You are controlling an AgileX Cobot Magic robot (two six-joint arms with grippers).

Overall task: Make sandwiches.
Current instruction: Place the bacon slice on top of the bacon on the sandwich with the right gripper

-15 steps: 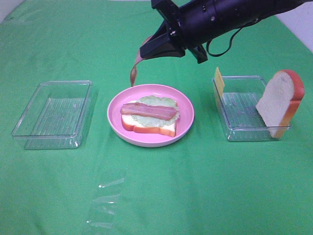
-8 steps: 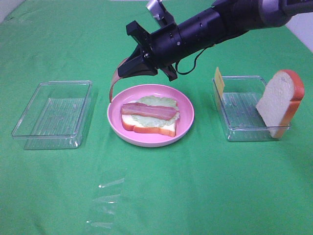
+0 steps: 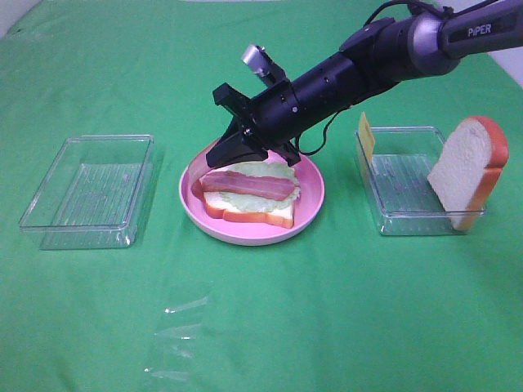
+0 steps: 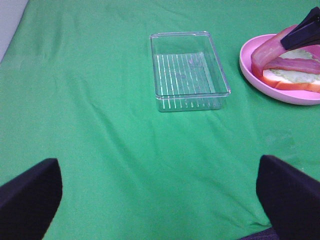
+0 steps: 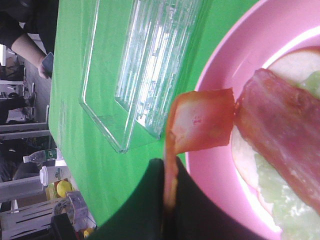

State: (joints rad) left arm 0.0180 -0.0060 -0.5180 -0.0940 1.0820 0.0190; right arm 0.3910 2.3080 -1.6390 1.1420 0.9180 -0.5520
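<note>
Since the earlier frames, the right tool (image 3: 229, 153) was lowered from above the pink plate (image 3: 245, 235) to just over its far left edge, and the bacon strip (image 3: 194, 184) hanging from it was brought down until its free end appeared to rest inside the plate's left rim, beside the sandwich stack (image 3: 249, 200). The right tool was clamped on the upper end of that strip, which was seen curled in the right wrist view. The left tool (image 4: 157, 165) was held with its jaws wide apart and nothing between them, well clear of the left tray (image 3: 90, 192) on the desk (image 3: 327, 327). The stack on the plate was made up of a lower bread slice, a lettuce leaf and one bacon strip already laid; a cheese slice (image 3: 365, 135) and the top bread slice (image 3: 466, 173) were left standing in the right tray (image 3: 409, 220). For a clean placement, it was judged that the held strip should be drawn across the lettuce beside the first strip so that the curl is unrolled flat, and released only once most of its length is supported. The stack should not be pushed sideways.
</note>
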